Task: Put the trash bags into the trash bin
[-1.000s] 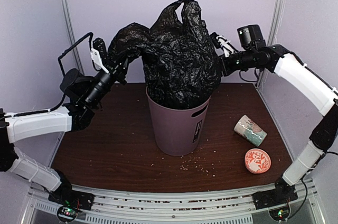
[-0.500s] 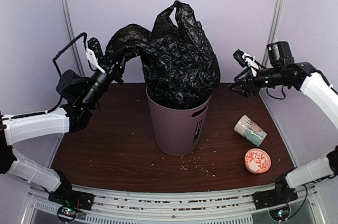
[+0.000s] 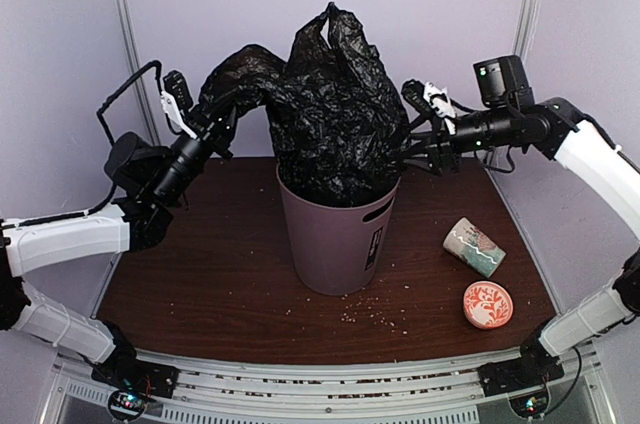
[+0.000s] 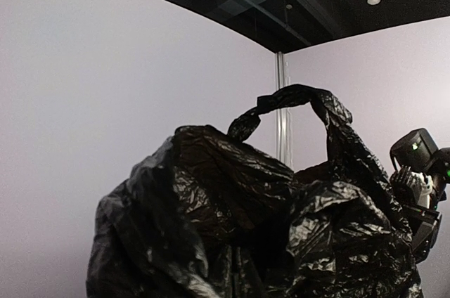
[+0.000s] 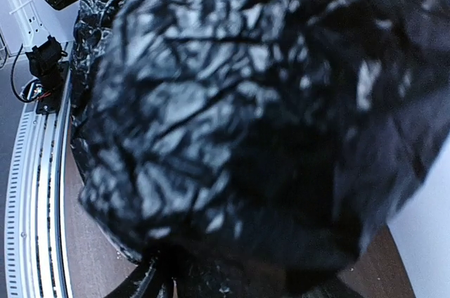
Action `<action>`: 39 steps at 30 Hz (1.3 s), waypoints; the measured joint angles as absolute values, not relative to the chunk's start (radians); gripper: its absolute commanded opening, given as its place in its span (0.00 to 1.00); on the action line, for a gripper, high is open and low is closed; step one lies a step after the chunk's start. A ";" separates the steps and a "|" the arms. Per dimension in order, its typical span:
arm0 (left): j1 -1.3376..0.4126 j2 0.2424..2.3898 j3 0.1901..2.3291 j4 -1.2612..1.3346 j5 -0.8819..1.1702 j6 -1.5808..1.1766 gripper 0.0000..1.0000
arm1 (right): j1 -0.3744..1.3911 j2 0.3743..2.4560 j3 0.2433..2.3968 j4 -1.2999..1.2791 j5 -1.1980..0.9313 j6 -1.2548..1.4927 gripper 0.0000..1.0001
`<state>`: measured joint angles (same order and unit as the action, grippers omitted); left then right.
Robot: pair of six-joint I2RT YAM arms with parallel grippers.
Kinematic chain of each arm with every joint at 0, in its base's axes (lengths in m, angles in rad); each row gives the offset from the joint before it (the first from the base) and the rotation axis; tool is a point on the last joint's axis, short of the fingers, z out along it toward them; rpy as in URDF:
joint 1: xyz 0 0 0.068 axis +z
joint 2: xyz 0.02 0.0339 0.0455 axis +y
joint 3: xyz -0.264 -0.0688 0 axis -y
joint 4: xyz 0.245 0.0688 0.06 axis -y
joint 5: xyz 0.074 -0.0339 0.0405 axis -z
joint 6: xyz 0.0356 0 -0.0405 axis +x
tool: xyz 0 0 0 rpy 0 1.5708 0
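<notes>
The mauve-brown trash bin [image 3: 335, 244] stands mid-table. A crumpled black trash bag [image 3: 335, 114] sits in it and bulges high above the rim, one handle loop sticking up. My left gripper [image 3: 213, 114] is shut on a flap of the bag pulled out to the left. In the left wrist view the bag [image 4: 281, 228] hides the fingers. My right gripper [image 3: 402, 154] is open, its fingers spread against the bag's right side just above the rim. In the right wrist view the bag [image 5: 232, 101] fills the frame and both fingertips show at the bottom.
A patterned cream mug [image 3: 474, 246] lies on its side at the right. A round red-patterned disc [image 3: 487, 304] lies nearer the front. Crumbs [image 3: 375, 316] are scattered before the bin. Metal frame posts stand at both back corners.
My right gripper pulled away from the bag to the right, then came back left and now presses on the bag's right side. The left gripper has barely moved.
</notes>
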<state>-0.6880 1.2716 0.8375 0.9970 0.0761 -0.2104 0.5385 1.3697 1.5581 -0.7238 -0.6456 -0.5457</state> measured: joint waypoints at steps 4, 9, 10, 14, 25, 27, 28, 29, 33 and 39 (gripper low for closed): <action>-0.688 1.285 0.822 1.004 0.096 -0.237 0.00 | 0.579 1.425 1.559 -0.706 -0.622 -0.522 0.51; -0.688 1.322 0.788 1.023 0.121 -0.273 0.00 | 0.587 1.461 1.542 -0.689 -0.579 -0.490 0.62; -0.688 1.334 0.784 1.026 0.128 -0.280 0.00 | 0.587 1.460 1.534 -0.687 -0.570 -0.482 0.67; -0.691 1.373 0.773 1.036 0.147 -0.303 0.00 | 0.587 1.422 1.486 -0.677 -0.529 -0.473 0.78; -0.694 1.443 0.757 1.114 0.183 -0.351 0.00 | 0.588 1.234 1.451 -0.691 -0.470 -0.446 0.86; -0.694 1.457 0.757 1.131 0.189 -0.360 0.00 | 0.588 1.243 1.457 -0.689 -0.470 -0.428 0.84; -0.694 1.466 0.757 1.139 0.193 -0.367 0.00 | 0.588 1.256 1.466 -0.690 -0.470 -0.417 0.82; -0.694 1.477 0.757 1.148 0.199 -0.374 0.00 | 0.588 1.271 1.474 -0.688 -0.468 -0.410 0.81; -0.697 1.502 0.756 1.154 0.210 -0.392 0.00 | 0.588 1.352 1.514 -0.671 -0.461 -0.376 0.74; -0.701 1.504 0.737 1.159 0.223 -0.406 0.00 | 0.588 1.428 1.516 -0.657 -0.453 -0.351 0.72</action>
<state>-0.7013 1.5043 0.7368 1.1595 0.2226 -0.4057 0.5877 1.4277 1.5158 -0.6567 -0.4526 -0.3508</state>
